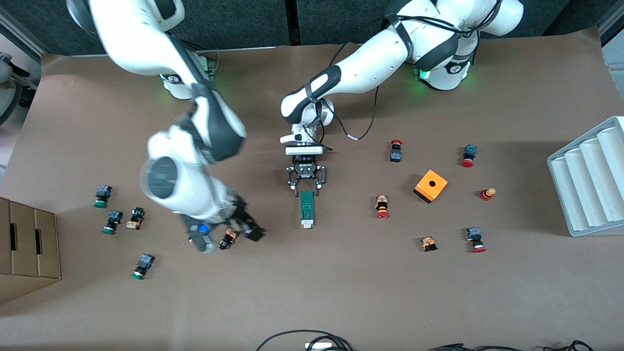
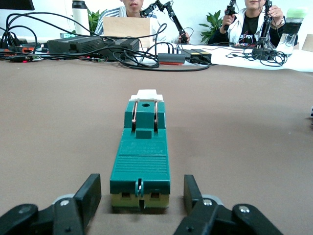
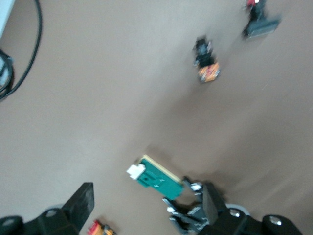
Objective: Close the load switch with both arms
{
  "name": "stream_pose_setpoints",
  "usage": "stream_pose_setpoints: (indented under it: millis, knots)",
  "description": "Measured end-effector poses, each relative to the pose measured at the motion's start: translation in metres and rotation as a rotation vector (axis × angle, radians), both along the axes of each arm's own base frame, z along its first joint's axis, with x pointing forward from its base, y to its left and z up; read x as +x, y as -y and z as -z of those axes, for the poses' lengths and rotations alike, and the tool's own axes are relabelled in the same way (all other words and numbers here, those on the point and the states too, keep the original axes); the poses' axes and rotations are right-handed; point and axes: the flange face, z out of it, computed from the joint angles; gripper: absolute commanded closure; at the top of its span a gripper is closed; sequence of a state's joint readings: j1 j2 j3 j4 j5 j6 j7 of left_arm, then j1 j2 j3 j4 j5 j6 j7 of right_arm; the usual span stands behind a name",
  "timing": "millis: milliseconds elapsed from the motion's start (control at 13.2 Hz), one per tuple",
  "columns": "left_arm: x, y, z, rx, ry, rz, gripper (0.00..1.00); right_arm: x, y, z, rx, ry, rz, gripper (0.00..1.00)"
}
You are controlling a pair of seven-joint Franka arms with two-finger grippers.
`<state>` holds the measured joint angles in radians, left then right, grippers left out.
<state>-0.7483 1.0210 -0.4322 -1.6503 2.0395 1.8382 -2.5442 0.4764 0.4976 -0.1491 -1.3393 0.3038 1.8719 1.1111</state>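
Cables (image 1: pixel 304 341) trail over the table's (image 1: pixel 341 292) edge closest to the front camera, and a green-capped push button (image 1: pixel 139 267) lies a little farther in, toward the right arm's end. Near the middle of the brown table lies the load switch (image 1: pixel 306 209), flat on the surface, its long axis running toward the front camera and its white tab (image 1: pixel 306 224) at the nearer end. At its farther end sits the left gripper (image 1: pixel 306 191), low over the table, its fingers (image 2: pixel 88 196) parted and standing one on each side of the block; the left wrist view shows a strip of table between each finger and the green body, so nothing is clamped. Up in the air, the right gripper (image 3: pixel 145 208) hangs over a small orange-bodied push button (image 1: pixel 228 239) beside the switch, toward the right arm's end; its fingers (image 3: pixel 80 200) are spread wide and hold nothing. An orange cube (image 1: pixel 431 185) with a hole stands among red-capped push buttons (image 1: pixel 382 207) toward the left arm's end, well apart from the switch. A white ribbed rack (image 1: pixel 590 180) lies at that end and a cardboard box (image 1: pixel 27 243) at the other.
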Motion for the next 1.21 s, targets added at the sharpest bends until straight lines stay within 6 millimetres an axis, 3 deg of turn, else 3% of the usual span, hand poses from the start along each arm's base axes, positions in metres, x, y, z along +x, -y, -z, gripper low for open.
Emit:
stream_pose_setpoints:
  millis: [152,379,607,758,986,1213]
  knots:
    - [-0.001,0.001,0.0,0.007,-0.001,0.004,0.0,-0.007,0.071,-0.05,0.017,0.019,-0.139,0.0]
    - [0.0,0.001,-0.002,0.083,-0.012,0.014,0.0,-0.045,0.18,-0.115,-0.027,0.068,-0.411,0.0]
    - [0.007,0.011,-0.029,0.186,-0.106,-0.04,0.0,-0.087,0.264,-0.157,-0.068,0.089,-0.577,0.0]
    - [0.017,0.022,-0.069,0.23,-0.197,-0.041,0.0,-0.114,0.294,-0.171,-0.113,0.096,-0.664,0.0]
    - [0.038,0.025,-0.138,0.314,-0.36,-0.036,0.0,-0.148,0.319,-0.179,-0.157,0.096,-0.745,0.0]
    - [0.045,0.031,-0.2,0.397,-0.554,0.001,0.0,-0.15,0.321,-0.175,-0.157,0.094,-0.767,0.0]
